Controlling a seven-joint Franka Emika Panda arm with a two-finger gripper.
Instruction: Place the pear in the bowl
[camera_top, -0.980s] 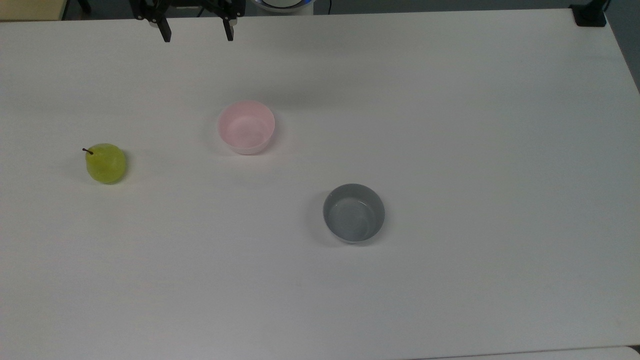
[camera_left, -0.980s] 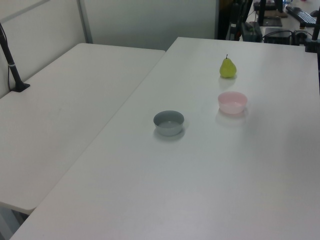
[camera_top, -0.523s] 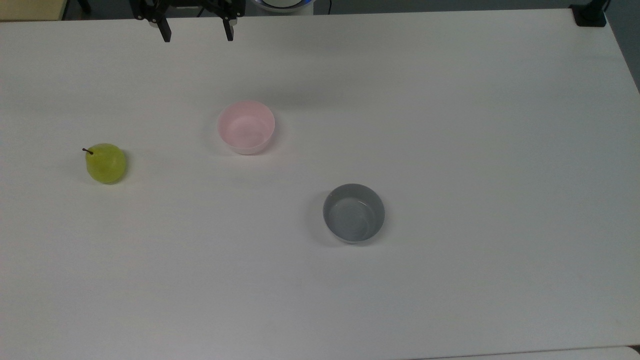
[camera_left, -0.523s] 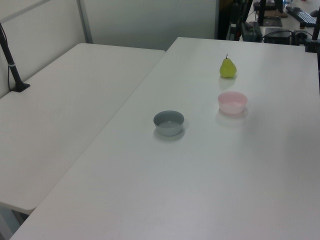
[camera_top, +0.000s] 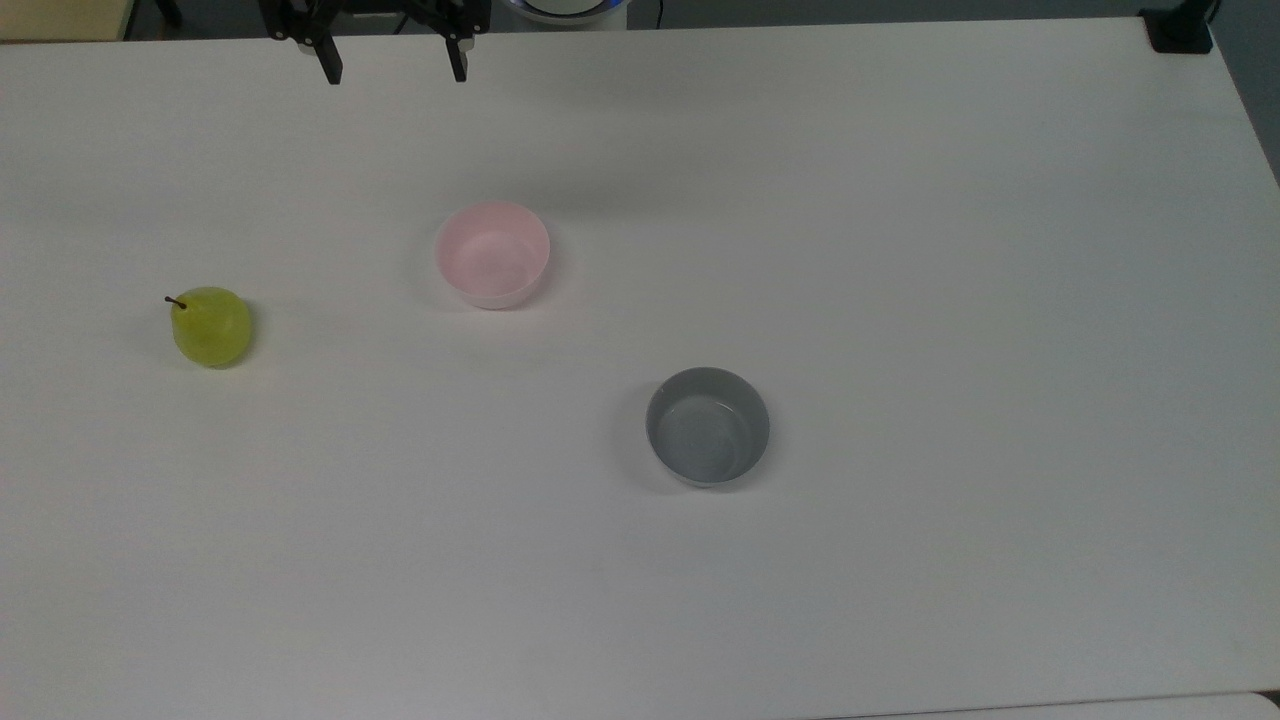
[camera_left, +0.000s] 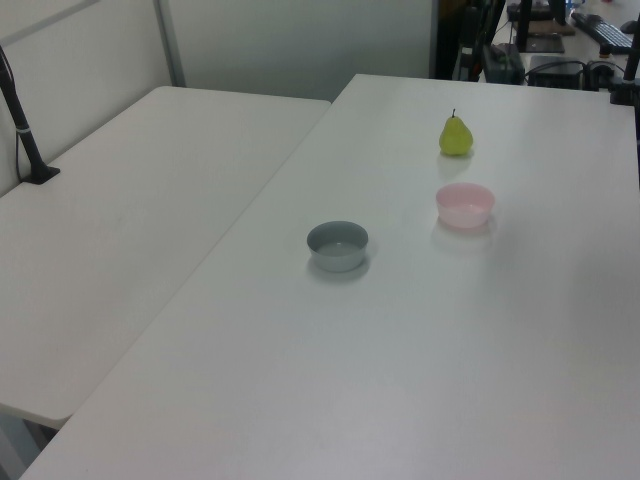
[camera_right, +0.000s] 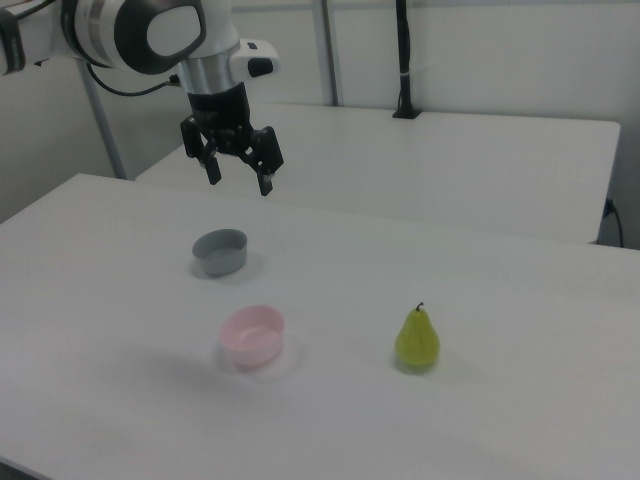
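Right view: the white table (camera_right: 480, 400) carries everything, with the Panda arm (camera_right: 140, 35) raised above its robot-side edge and the gripper (camera_right: 239, 180) hanging in the air, fingers spread wide and holding nothing. Next in size come two bowls, well apart: the grey bowl (camera_top: 708, 427) and the pale pink bowl (camera_top: 492, 254), both upright. The pear (camera_top: 211, 326) stands upright on the table, stem up, well to the top view's left of the pink bowl.
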